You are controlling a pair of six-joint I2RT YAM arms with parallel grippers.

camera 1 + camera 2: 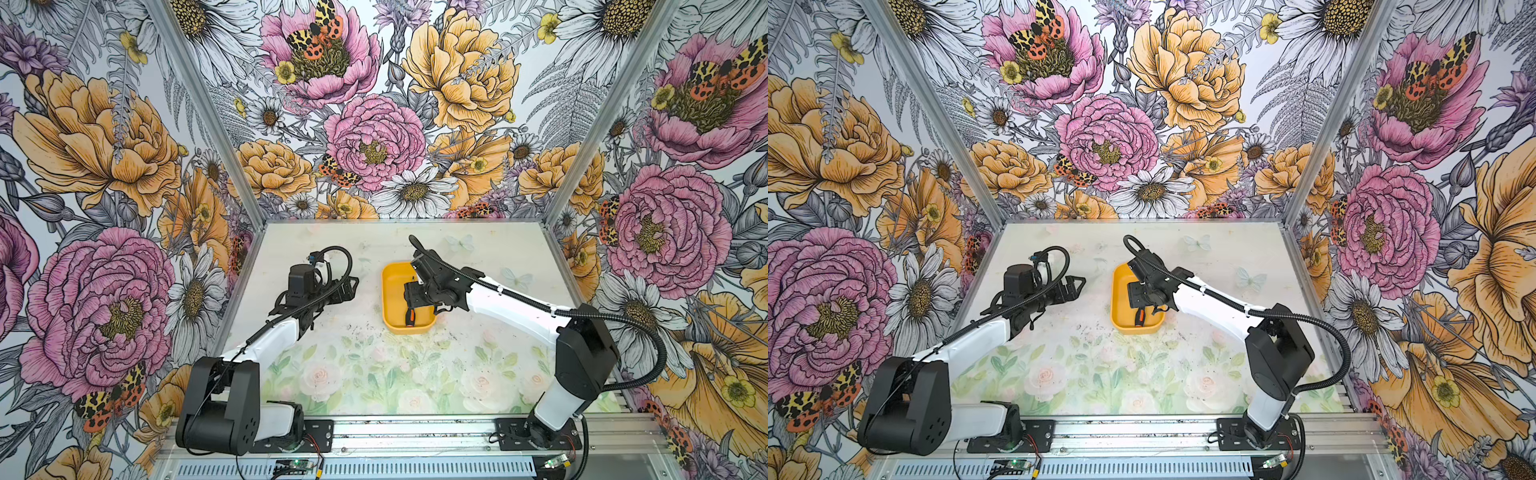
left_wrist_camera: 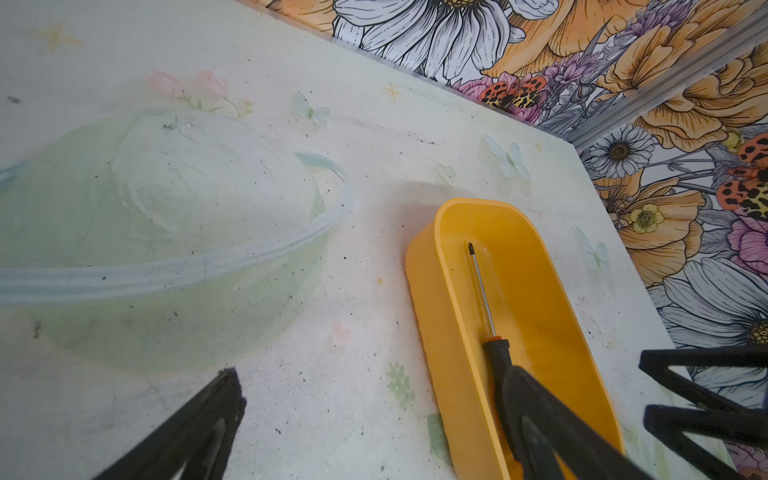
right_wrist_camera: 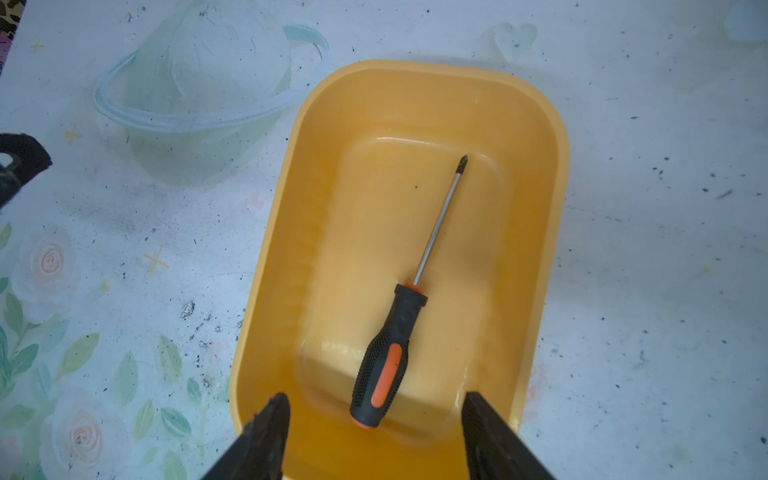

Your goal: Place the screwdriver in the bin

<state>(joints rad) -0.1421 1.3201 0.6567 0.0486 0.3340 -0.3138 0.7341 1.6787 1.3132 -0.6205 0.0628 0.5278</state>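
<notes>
Top views, bin: the yellow-orange bin (image 1: 388, 291) sits near the middle of the surface (image 1: 478, 357), its long axis running 12 to 6 o'clock; both top views show it so.
Top views, screwdriver: the screwdriver (image 1: 409, 319) lies inside the bin with its handle at the 6 o'clock end. Its shaft is hidden under the right arm.
Top views, right claw: the right claw (image 1: 411, 305) hangs over the bin, and its arm reaches in from 4 o'clock. Its spread cannot be told from here.
Top views, left claw: the left claw (image 1: 351, 286) is at 9 o'clock of the bin, apart from it.
Left wrist, screwdriver: the screwdriver (image 2: 482, 291) lies flat along the floor of the bin (image 2: 428, 316), wholly within the walls.
Left wrist, left claw: the left claw (image 2: 372, 378) is spread wide and holds nothing.
Right wrist, screwdriver: the screwdriver (image 3: 401, 320) rests on the floor of the bin (image 3: 274, 266), its tip pointing away from the claw.
Right wrist, right claw: the right claw (image 3: 374, 401) stands parted, one finger on each side of the handle's butt. There is a clear gap on both sides, so it grips nothing.
Done: the screwdriver appears to be placed in the bin and free of any grip.
Left: likely only for the right arm to lift clear.
</notes>
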